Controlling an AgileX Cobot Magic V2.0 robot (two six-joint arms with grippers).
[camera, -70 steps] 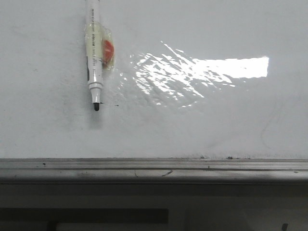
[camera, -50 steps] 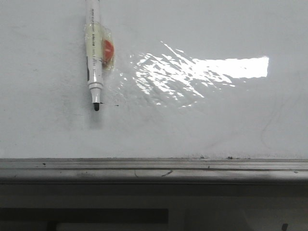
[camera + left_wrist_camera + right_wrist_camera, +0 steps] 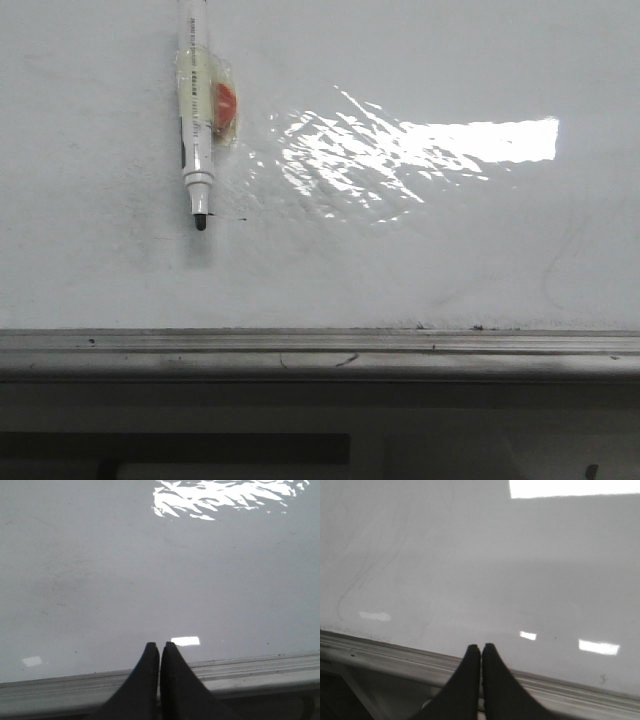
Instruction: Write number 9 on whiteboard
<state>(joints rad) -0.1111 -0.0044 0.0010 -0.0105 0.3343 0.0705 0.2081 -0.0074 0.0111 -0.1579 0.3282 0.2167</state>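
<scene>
- Left claw (image 3: 159, 652): two dark fingers pressed together, nothing between them. Tips sit over the grey ledge (image 3: 260, 672), facing the whiteboard (image 3: 125, 580). Seen only in the left wrist view.
- Right claw (image 3: 480, 654): fingers likewise together, holding nothing; tips over the ledge (image 3: 380, 655), board (image 3: 470, 570) ahead. Seen only in the right wrist view.
- Front view shows neither claw. It shows what the wrist views miss: a marker (image 3: 194, 110) lying against the whiteboard (image 3: 420, 260), upper left, near-vertical, black tip down.
- Marker body white with a yellowish band; clear tape (image 3: 205, 100) and a red-orange spot (image 3: 225, 102) beside the barrel. Top of the marker runs out of frame; what holds it is not visible.
- A thin short black dash (image 3: 233, 218) lies just right of the tip. No stroke that reads as a 9 can be made out in any view.
- Ledge (image 3: 320, 352) runs the full width below the board, with small dark specks along it.
- Glare patch (image 3: 420, 150) right of the marker, upper middle; faint grey smudges at the board's right. Right wrist view picks up a faint curved smear (image 3: 365, 577).
</scene>
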